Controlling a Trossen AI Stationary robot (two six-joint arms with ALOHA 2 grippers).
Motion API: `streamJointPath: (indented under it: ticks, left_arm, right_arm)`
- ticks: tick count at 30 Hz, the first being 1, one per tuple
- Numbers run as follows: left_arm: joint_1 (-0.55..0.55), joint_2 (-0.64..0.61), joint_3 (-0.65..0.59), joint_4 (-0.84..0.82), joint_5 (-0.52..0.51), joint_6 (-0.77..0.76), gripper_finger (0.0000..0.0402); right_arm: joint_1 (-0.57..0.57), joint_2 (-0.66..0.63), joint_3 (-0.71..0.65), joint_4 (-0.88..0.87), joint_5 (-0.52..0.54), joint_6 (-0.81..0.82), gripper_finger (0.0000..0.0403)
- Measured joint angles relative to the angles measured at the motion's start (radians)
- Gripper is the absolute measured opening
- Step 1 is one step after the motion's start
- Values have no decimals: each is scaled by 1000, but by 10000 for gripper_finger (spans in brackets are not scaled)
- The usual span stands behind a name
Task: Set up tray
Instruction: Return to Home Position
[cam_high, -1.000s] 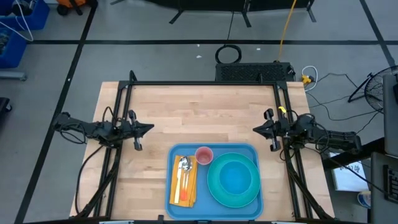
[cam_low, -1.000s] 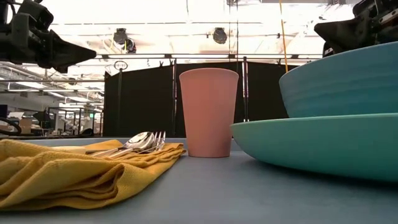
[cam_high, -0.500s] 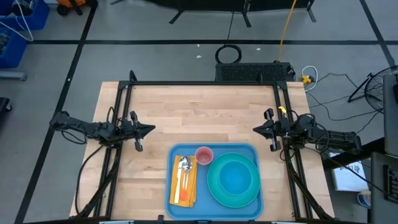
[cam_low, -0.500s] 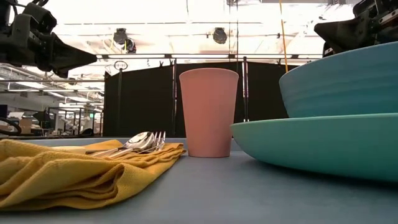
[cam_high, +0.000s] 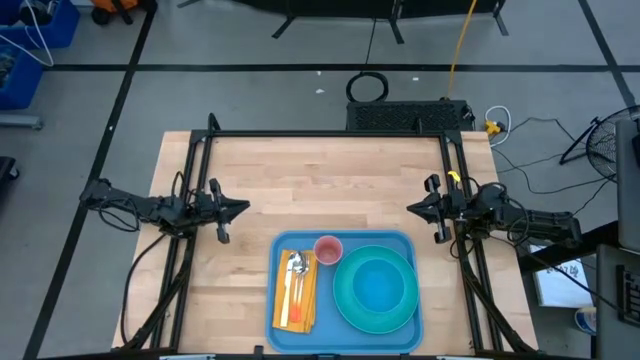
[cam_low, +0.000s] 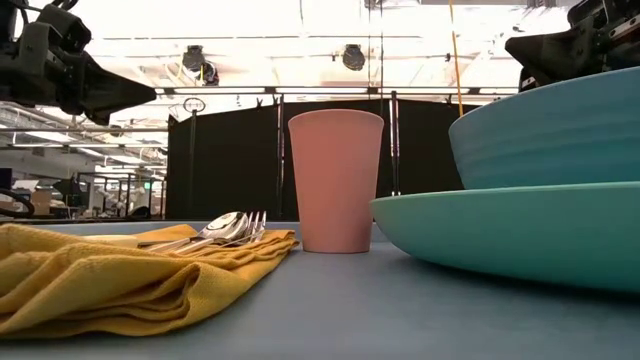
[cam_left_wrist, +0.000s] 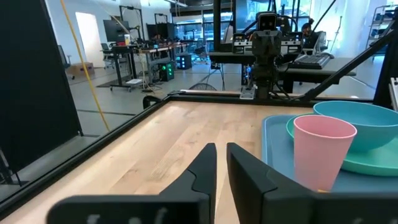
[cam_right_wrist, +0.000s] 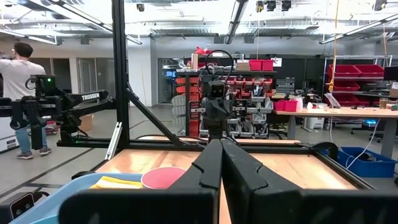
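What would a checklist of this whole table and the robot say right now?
Surface: wooden table carries the tray.
Job's things: blue tray holds a napkin with cutlery, a pink cup and a bowl on a plate.
Clutter: nothing seen.
Hands: left hand slightly open and right hand shut, empty, clear of the tray.
Cables: yellow cable and black coil on the floor.
Surroundings: a person stands far off.
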Motion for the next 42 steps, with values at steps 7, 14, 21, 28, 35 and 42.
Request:
streamJointPath:
  ticks: [7, 14, 21, 28, 35, 42]
  left_arm:
    - [0, 0, 0, 0, 0, 0, 53]
    - [0, 0, 0, 1, 0, 0, 55]
    - [0, 0, 0, 1, 0, 0, 56]
    - [0, 0, 0, 1, 0, 0, 56]
    - [0, 0, 0, 1, 0, 0, 57]
    - [0, 0, 0, 1, 0, 0, 58]
  right_arm:
    - [0, 0, 0, 0, 0, 0, 0]
    - [0, 0, 0, 0, 0, 0, 0]
    - [0, 0, 0, 0, 0, 0, 0]
    - [0, 0, 0, 0, 0, 0, 0]
    - [0, 0, 0, 0, 0, 0, 0]
    - [0, 0, 0, 0, 0, 0, 0]
